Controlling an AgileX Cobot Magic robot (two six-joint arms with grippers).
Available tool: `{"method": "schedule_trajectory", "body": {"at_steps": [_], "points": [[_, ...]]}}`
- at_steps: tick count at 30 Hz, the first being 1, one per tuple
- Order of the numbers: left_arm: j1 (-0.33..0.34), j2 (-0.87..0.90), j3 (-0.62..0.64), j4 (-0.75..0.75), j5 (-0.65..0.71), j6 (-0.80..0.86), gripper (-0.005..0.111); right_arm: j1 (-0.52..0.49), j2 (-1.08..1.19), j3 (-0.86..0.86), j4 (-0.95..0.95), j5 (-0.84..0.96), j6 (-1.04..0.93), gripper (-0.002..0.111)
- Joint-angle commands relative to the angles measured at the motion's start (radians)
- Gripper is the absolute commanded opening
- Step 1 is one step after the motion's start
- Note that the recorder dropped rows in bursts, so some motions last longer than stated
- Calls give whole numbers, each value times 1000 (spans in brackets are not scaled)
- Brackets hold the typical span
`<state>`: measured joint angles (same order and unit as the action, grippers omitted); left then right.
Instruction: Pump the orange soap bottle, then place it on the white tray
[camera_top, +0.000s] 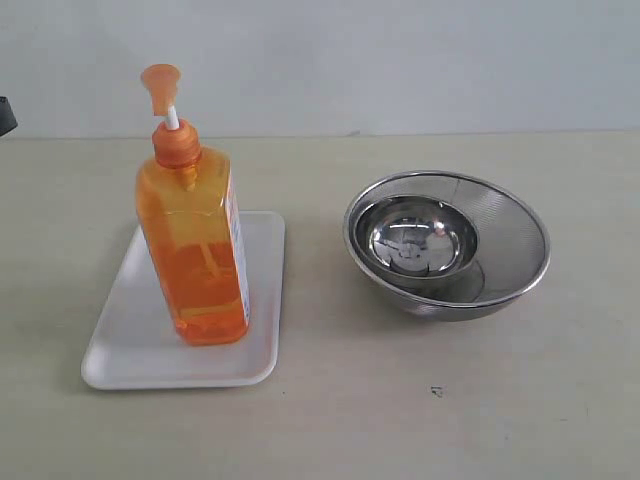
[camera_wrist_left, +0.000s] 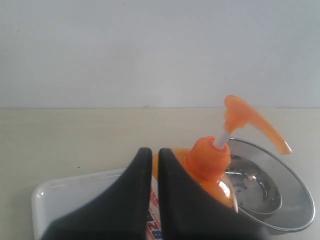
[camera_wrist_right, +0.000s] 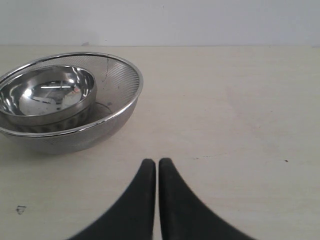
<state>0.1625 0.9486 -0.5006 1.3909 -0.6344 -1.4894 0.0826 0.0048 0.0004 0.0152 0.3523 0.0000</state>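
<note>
The orange soap bottle (camera_top: 195, 260) stands upright on the white tray (camera_top: 125, 335), pump head (camera_top: 160, 85) raised on its white stem. No gripper touches it in the exterior view. In the left wrist view my left gripper (camera_wrist_left: 155, 150) is shut with nothing between its black fingers; the orange soap bottle (camera_wrist_left: 207, 160) and the white tray (camera_wrist_left: 75, 190) lie just beyond the fingertips, partly hidden by them. My right gripper (camera_wrist_right: 157, 161) is shut and empty over bare table, away from the bottle.
A steel mesh bowl (camera_top: 510, 240) with a smaller steel bowl (camera_top: 415, 235) inside it sits right of the tray; the same mesh bowl (camera_wrist_right: 112, 95) shows in the right wrist view. A dark part (camera_top: 5, 115) shows at the left edge.
</note>
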Motion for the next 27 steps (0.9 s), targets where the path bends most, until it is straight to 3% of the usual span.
{"method": "schedule_trajectory", "body": {"at_steps": [1, 11, 21, 27], "points": [[1, -5, 3, -4, -2, -5, 5, -3, -5, 0, 1, -4, -9, 0], [1, -118, 3, -11, 20, -5, 5, -3, -5, 0, 1, -4, -7, 0], [1, -478, 44, 43, 155, 21, 5, -3, -5, 0, 1, -4, -9, 0], [-1, -818, 193, 85, 292, -23, 5, -3, -5, 0, 3, -9, -7, 0]]}}
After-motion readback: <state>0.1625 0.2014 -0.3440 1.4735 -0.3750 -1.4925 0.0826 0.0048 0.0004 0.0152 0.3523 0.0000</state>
